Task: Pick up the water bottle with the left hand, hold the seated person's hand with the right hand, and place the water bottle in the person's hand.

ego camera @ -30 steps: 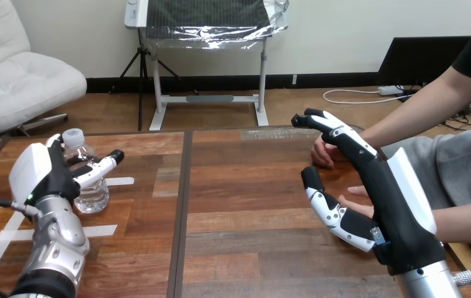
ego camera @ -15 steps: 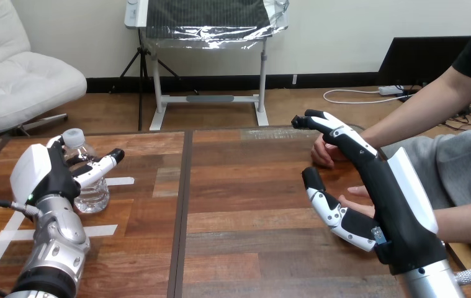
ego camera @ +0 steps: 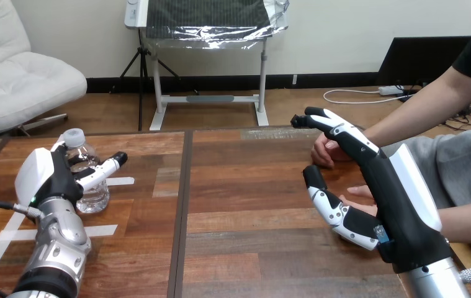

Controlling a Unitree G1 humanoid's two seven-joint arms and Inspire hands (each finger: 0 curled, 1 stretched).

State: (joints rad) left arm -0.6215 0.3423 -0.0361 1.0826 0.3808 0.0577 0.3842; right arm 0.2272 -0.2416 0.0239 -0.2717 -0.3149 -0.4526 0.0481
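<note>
The water bottle [ego camera: 90,194] stands upright on the table [ego camera: 245,186]. My left robot hand [ego camera: 49,180] is right against it, with the thumb stretched straight across its near side and not closed round it. Well to the right of the bottle, my right robot hand [ego camera: 400,205] is raised, fingers bent and thumb spread. Just past it, farther from the bottle, are the person's upper hand [ego camera: 323,151] and the person's lower hand [ego camera: 358,193]. I cannot tell whether I touch them.

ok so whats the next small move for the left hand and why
Probably curl the left hand shut round the water bottle. The bottle stands upright on the table, right against the open hand, whose straight thumb lies across its front, and nothing grips it yet.
</note>
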